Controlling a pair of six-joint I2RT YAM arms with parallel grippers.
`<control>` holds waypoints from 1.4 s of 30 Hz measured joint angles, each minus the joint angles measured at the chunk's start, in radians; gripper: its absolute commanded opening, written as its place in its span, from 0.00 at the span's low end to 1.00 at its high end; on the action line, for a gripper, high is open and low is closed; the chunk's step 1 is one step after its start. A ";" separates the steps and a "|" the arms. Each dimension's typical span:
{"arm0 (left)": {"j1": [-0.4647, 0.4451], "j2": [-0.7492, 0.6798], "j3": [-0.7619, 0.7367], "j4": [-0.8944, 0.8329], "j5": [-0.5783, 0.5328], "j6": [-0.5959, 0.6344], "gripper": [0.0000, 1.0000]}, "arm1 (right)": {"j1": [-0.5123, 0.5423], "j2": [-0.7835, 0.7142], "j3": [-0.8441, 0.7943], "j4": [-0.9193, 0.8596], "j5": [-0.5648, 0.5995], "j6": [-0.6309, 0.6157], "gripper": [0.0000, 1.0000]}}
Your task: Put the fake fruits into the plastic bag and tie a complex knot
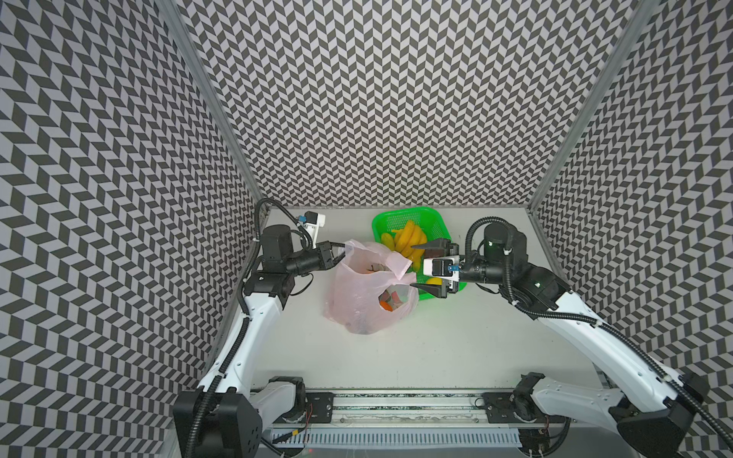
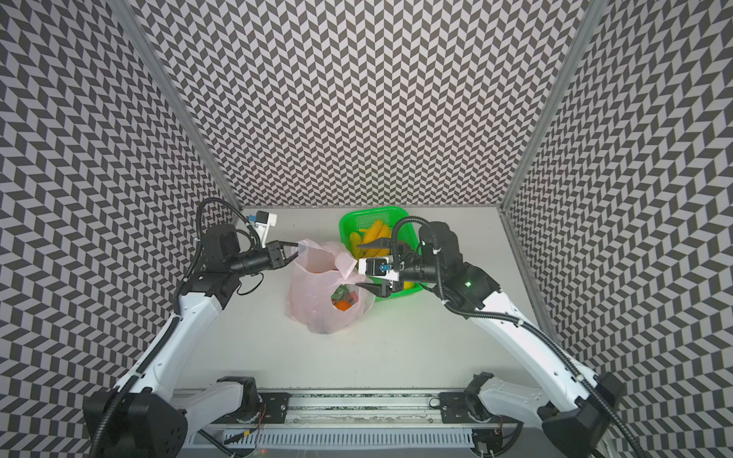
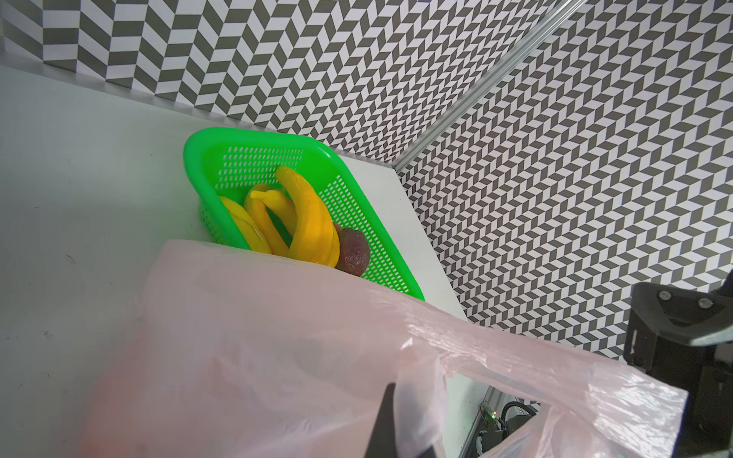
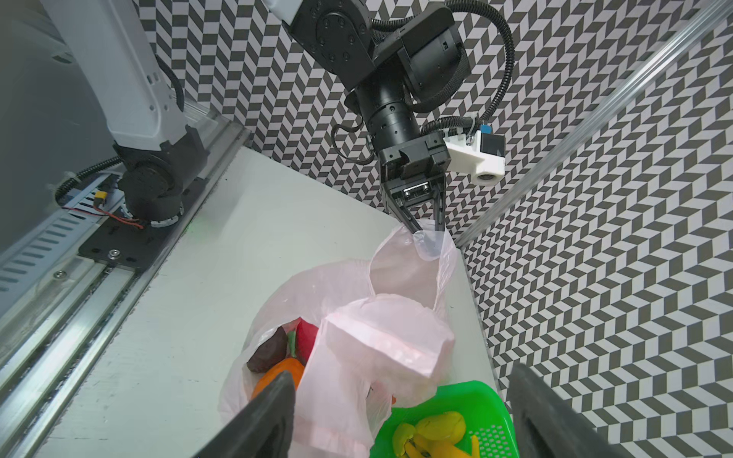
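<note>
Top views, both, read from the left edge of the table (image 1: 436, 349) (image 2: 416, 349). First the left gripper (image 1: 344, 249) (image 2: 296, 250): reaches in from the left edge, clamped tight on one handle of the bag (image 1: 357, 301) (image 2: 313, 301), and holds that strip raised and drawn leftward. Shows again in the right wrist view, where the left gripper (image 4: 426, 232) pinches the handle's tip with thin plastic bunched between the fingers.

Next the bag itself: sits on the table a little left of the middle, nearer the far edge than the near one, with the mouth gaping upward. Holds an orange (image 1: 385, 304) (image 2: 342, 304) (image 4: 279, 366), a dark brown fruit (image 4: 269, 351) and a red fruit (image 4: 307, 337), all low inside. Fills the lower part of the left wrist view as a pale pink sheet (image 3: 277, 357). Handles not yet tied.

Then the right gripper (image 1: 411, 266) (image 2: 357, 265) (image 4: 400, 370): comes in from the right edge, jaws spread wide, with the bag's second handle hanging loose between them. Cannot tell whether either finger touches the plastic.

Last the green basket (image 1: 412, 210) (image 2: 373, 211) (image 3: 254, 133) (image 4: 476, 390): stands by the far edge, right of the middle, just beside the bag and partly under the right gripper. Contains bananas (image 1: 408, 238) (image 2: 375, 234) (image 3: 309, 214), a lemon (image 1: 386, 240) (image 2: 354, 239) (image 4: 440, 426) and a brown round fruit (image 3: 353, 251).
</note>
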 measured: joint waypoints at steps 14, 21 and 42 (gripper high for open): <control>-0.025 0.024 0.000 0.014 0.003 0.000 0.00 | 0.062 0.145 0.108 -0.064 -0.013 -0.098 0.28; -0.025 0.024 0.002 0.013 0.002 0.005 0.15 | 0.066 0.145 0.108 -0.039 0.008 -0.043 0.00; -0.072 -0.248 0.061 -0.019 -0.143 0.190 0.65 | -0.039 0.160 0.107 0.118 0.143 0.301 0.00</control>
